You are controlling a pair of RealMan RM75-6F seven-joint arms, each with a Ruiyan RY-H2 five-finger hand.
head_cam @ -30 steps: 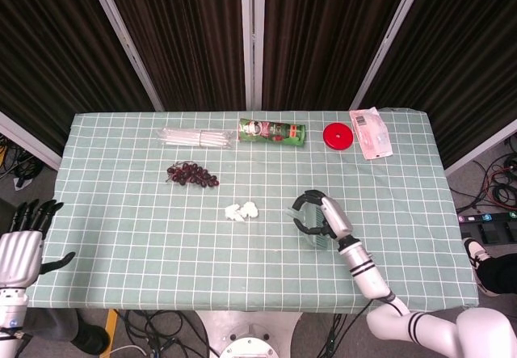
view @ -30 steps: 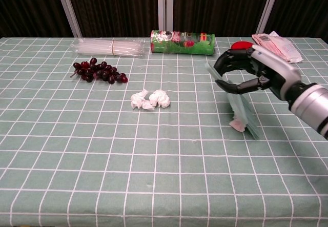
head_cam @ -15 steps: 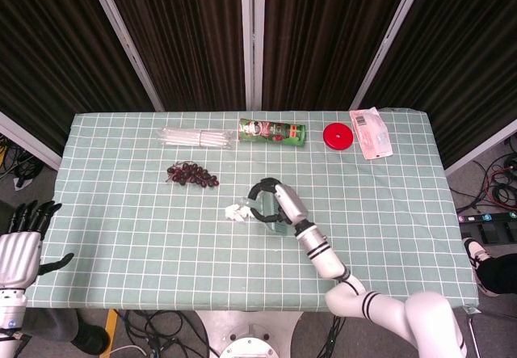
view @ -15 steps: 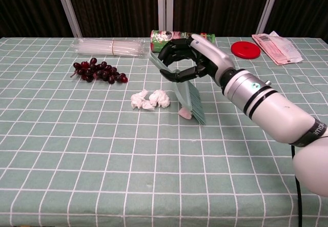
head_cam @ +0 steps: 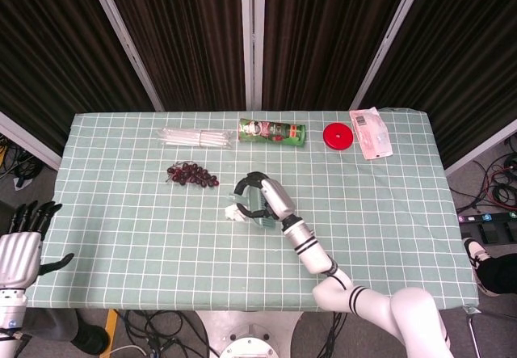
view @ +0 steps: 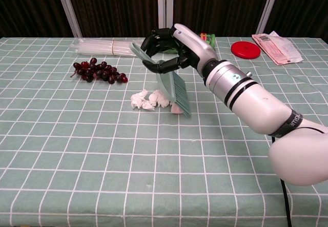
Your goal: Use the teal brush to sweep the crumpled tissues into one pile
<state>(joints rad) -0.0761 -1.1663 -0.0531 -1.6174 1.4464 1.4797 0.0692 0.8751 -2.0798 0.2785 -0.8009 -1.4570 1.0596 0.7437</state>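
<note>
- Dark curtains back a green checked table (head_cam: 121,212) in the head view: one teal brush (head_cam: 260,212), two white tissue clumps (head_cam: 233,212), one grape bunch (head_cam: 191,174), one green can (head_cam: 271,131), one red lid (head_cam: 338,136).
- Near table centre, the right hand (head_cam: 262,199) reaches in, fingers curled around the brush; the left hand (head_cam: 23,241) hangs off the table's left edge, fingers spread, holding nothing.
- Chest view: the right hand (view: 171,47) grips the brush (view: 171,86) by its handle, head tilted down, bristles facing away from the tissues (view: 148,99). One pink scrap (view: 176,109) lies under the bristles, hard to identify.
</note>
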